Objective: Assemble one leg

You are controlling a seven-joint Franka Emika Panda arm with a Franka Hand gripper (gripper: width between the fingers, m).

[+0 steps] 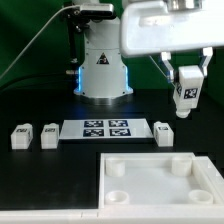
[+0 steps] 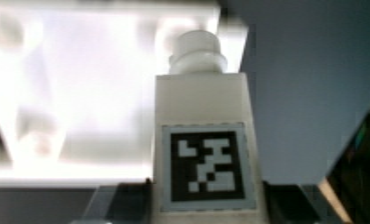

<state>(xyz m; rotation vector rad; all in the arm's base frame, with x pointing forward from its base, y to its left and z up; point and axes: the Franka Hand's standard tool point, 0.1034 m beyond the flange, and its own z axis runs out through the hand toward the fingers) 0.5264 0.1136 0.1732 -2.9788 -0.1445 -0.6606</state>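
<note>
My gripper (image 1: 186,78) is shut on a leg (image 1: 186,92), a small white post with a black-and-white tag, held upright in the air at the exterior view's right, above the large white square panel (image 1: 160,185). In the wrist view the held leg (image 2: 205,130) fills the middle, its tag facing the camera and its round peg pointing away; dark fingers (image 2: 120,200) flank its near end. Three more legs lie on the table: two at the exterior view's left (image 1: 21,135) (image 1: 48,134) and one right of the marker board (image 1: 164,132).
The marker board (image 1: 104,128) lies in the middle of the black table. The arm's base (image 1: 103,65) stands behind it. The square panel has round corner sockets (image 1: 117,168) and fills the front right. A blurred white surface (image 2: 75,90) shows in the wrist view.
</note>
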